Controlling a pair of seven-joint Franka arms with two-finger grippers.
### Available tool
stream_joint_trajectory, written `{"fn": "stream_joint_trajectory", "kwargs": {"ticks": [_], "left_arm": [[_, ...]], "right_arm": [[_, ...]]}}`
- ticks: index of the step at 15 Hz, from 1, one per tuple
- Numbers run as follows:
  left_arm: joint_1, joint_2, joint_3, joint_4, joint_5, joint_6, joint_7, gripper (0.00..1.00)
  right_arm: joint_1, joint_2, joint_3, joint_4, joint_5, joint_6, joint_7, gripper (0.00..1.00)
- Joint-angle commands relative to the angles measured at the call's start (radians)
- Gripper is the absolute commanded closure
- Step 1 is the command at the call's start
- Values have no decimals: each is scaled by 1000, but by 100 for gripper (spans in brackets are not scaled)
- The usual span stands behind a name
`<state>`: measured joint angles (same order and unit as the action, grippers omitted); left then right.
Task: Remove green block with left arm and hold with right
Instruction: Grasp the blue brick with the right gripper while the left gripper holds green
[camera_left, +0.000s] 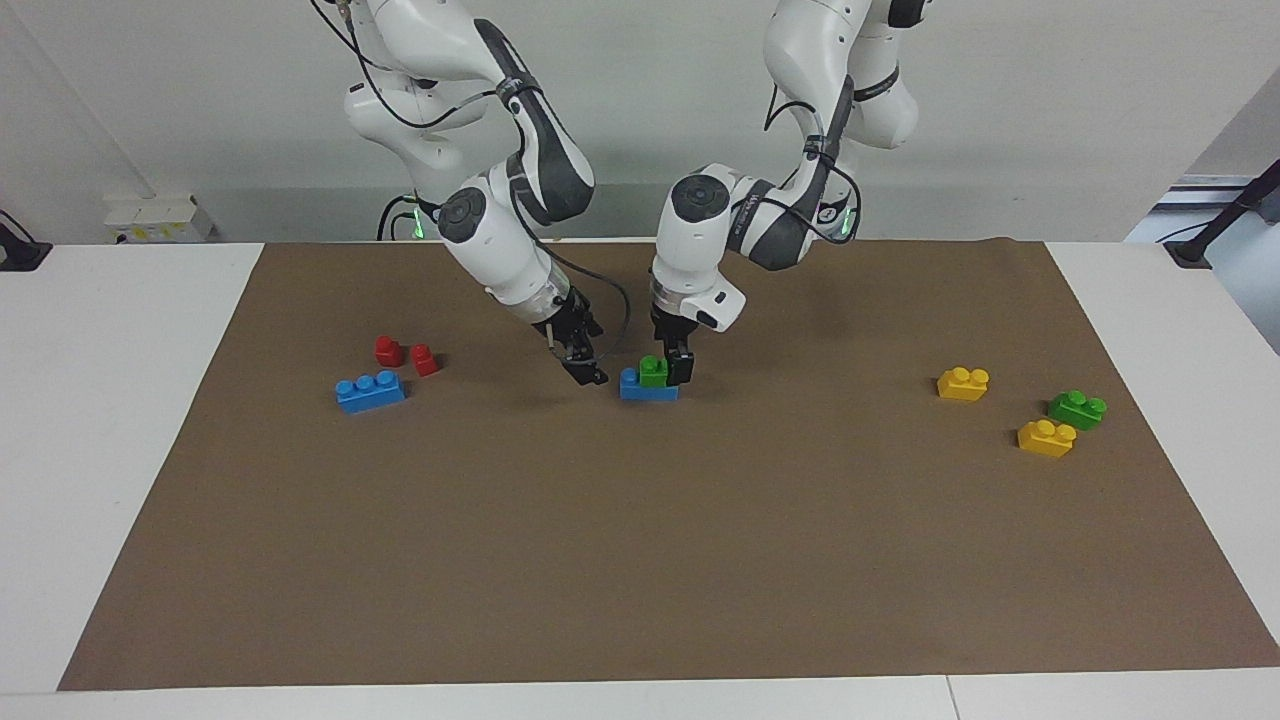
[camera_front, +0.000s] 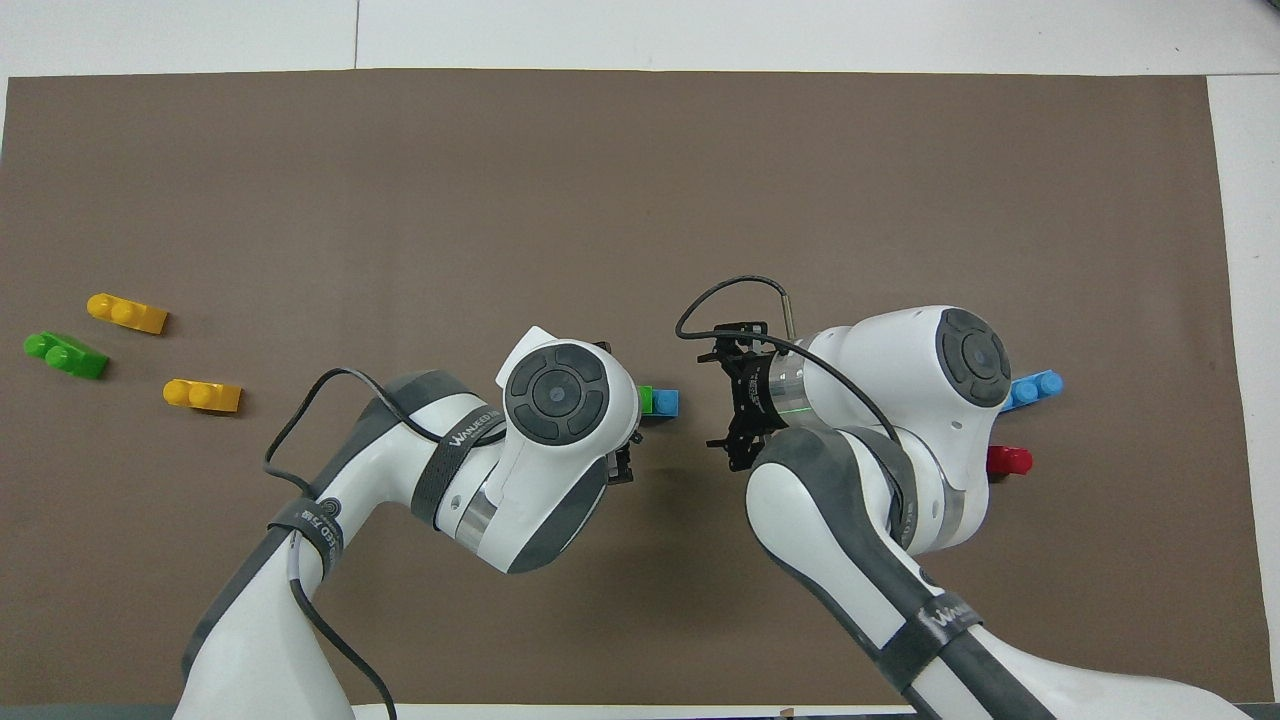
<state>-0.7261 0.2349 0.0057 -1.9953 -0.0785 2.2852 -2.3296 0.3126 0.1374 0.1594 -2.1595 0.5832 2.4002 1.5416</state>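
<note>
Green block seated studs-up on blue brick at mat centre, long axis running along the table toward each arm's end. Left gripper hovering above the block's end, fingers spread, not clamped. Right gripper released, hanging just beside the brick. Overhead, the left wrist hides most of the block; only the facing view shows both studs.
</note>
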Motion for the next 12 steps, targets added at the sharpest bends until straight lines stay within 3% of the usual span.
{"fn": "stream_joint_trajectory", "kwargs": {"ticks": [1,7,12], "left_arm": [[-13,12,7,4,20,16,-14,0],[-19,12,7,4,34,17,-16,0],[-19,12,8,6,36,17,-16,0]], "right_arm": [[11,24,0,-7,35,34,-34,1],[65,90,0,3,101,152,-34,1],[72,108,0,3,102,180,-38,1]]}}
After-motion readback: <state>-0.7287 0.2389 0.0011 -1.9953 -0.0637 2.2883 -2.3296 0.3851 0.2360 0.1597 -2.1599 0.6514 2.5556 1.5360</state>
